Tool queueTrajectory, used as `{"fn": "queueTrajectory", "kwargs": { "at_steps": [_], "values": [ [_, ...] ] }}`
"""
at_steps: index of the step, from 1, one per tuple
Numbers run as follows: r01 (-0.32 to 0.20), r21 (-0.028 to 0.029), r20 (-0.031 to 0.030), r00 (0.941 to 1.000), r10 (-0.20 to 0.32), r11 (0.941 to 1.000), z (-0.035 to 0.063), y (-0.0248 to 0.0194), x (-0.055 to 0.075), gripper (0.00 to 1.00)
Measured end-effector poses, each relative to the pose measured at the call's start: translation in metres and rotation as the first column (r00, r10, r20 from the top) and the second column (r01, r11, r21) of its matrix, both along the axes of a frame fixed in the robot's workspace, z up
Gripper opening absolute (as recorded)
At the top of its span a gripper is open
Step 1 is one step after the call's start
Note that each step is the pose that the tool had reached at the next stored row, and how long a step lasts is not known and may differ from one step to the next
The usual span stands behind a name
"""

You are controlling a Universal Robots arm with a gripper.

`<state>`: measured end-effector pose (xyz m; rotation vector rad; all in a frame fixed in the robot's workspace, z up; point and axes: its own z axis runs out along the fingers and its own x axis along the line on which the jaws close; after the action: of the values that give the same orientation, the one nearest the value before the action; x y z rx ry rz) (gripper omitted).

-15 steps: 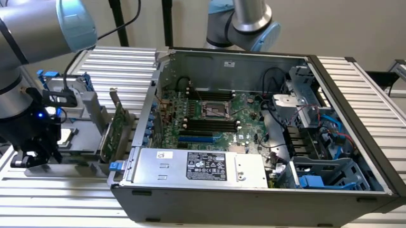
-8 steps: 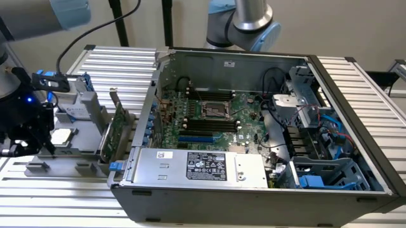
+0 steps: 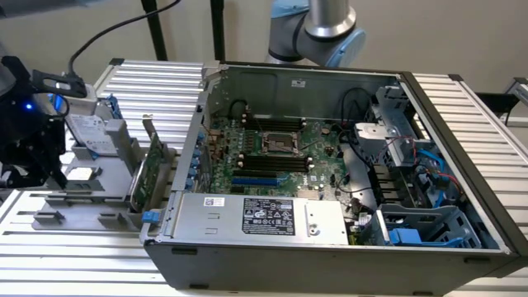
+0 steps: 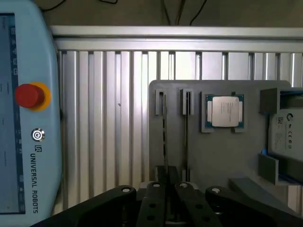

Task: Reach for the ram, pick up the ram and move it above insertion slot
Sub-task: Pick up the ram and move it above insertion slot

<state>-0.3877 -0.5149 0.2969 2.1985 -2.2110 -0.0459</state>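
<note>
The end effector (image 4: 169, 189) hangs over the grey holder tray (image 4: 222, 161) on the ribbed aluminium table (image 4: 109, 118), its two black fingers (image 4: 154, 203) drawn close on either side of the ram (image 4: 164, 137), which stands on edge in the tray's slot; whether they touch it cannot be told. A processor chip (image 4: 224, 112) lies nearby. The insertion slot (image 3: 272, 162) lies in the open computer case (image 3: 330, 247), well apart
</note>
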Motion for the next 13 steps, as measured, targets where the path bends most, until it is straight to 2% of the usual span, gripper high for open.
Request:
{"fn": "queueTrajectory", "kwargs": {
  "at_steps": [4,13],
  "values": [
    [0.0,0.0001,-0.0002,1.0,0.0,1.0,0.0182,0.0,0.014,0.14],
    [0.0,0.0001,-0.0003,1.0,0.0,1.0,0.0592,0.0,0.055,0.14]
  ]
}}
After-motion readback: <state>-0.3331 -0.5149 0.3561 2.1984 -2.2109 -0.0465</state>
